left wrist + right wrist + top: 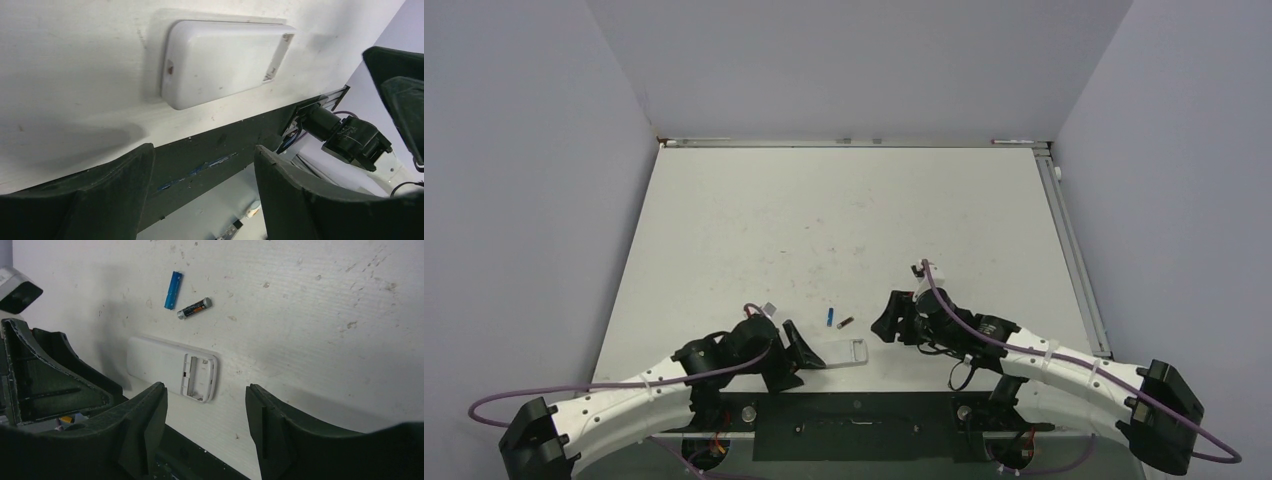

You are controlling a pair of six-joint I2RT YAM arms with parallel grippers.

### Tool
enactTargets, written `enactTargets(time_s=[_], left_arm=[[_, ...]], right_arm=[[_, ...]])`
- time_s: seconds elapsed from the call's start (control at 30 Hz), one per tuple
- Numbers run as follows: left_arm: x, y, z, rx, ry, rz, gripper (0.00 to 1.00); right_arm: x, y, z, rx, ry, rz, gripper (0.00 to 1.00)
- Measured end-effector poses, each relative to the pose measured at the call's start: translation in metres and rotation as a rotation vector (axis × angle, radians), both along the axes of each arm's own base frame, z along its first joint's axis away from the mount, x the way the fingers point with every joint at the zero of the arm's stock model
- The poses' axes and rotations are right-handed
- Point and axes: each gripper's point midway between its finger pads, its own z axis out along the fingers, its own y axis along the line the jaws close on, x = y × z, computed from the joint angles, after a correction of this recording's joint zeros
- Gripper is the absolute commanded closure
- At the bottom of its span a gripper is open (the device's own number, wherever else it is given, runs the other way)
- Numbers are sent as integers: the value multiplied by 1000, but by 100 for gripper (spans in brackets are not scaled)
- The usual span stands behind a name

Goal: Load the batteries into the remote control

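remote control: flat beside left hand | batteries: on table just beyond it

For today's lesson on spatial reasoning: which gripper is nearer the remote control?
Left. The left gripper sits right at the closed end of the remote control, fingers pointing at it. The right gripper stands off beyond the open compartment end, with a visible gap.

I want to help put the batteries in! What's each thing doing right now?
remote control: lying face down, battery slot open and empty
blue battery: loose on the table
dark battery: loose beside the blue one
left gripper: open, holding nothing
right gripper: open, holding nothing
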Motion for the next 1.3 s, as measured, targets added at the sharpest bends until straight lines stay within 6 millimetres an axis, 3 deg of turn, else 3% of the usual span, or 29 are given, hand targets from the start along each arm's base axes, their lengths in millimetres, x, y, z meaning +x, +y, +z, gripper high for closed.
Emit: enactTargets(time_s=[0.2, 0.47, 0.63, 1.0, 1.3], left_arm=[[15, -10, 28, 24, -90, -48, 59], [65, -10, 51, 100, -197, -47, 100], [84, 3, 35, 183, -193, -64, 100], [92, -4, -4, 282, -144, -182, 100], [93, -4, -18, 310, -130, -212, 100]], right_arm=[[-21, 12, 0, 5, 11, 56, 55], [-49, 18, -18, -31, 46, 110, 91], [-60, 22, -31, -63, 68, 124, 92], [-68, 34, -54, -102, 93, 137, 91], [-68, 37, -66, -124, 102, 133, 92]])
